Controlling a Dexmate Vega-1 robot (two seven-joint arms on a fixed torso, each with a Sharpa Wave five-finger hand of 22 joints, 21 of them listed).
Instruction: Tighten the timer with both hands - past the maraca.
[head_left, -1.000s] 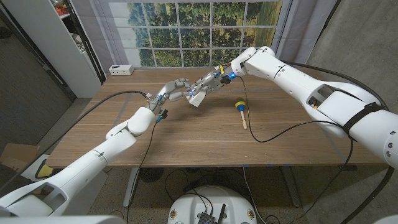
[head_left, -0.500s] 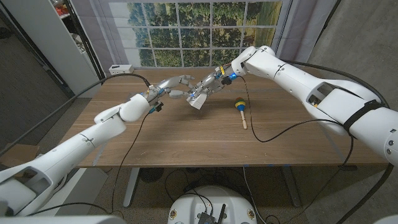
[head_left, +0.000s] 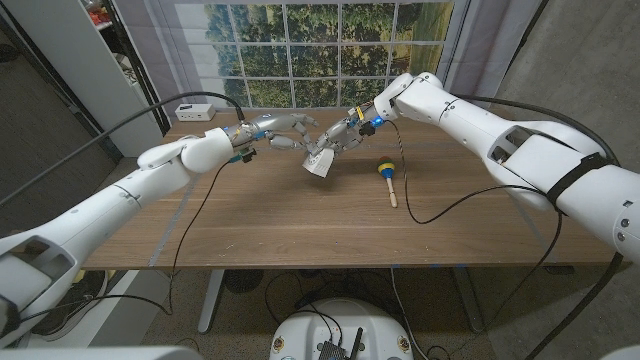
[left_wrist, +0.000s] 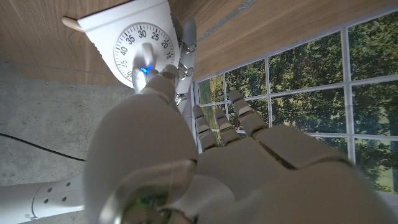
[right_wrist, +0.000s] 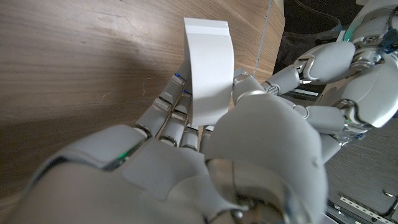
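Nearest on the desk (head_left: 300, 225) lies the maraca (head_left: 386, 176), blue-and-yellow head pointing away and wooden handle toward the robot, well apart from both hands and untouched.

Beyond it, to the robot's left of the maraca, the timer (head_left: 319, 163) is held off the desk surface by the right hand (head_left: 340, 140). The right wrist view shows that hand's fingers (right_wrist: 177, 106) wrapped around the white wedge-shaped body from behind, so the right hand is grasping the timer. The left wrist view shows the dial face turned toward the left hand, numerals 20 to 40 readable, the knob at its centre.

The left hand (head_left: 285, 131) is at the timer's knob, on the window side. Its thumb and index finger reach the knob; the other fingers (left_wrist: 217, 127) are extended and spread apart.

Judgement: the step in hand is turning the knob with the left hand while the right braces the body. To do it well:
- Keep the right grasp firm and the dial facing the left hand.
- Keep thumb and finger on opposite sides of the knob while turning.
- Twist at the wrist only, so the body does not slip out of the right fingers.

Farthest back, a small white box (head_left: 195, 112) sits at the desk's far edge by the window.
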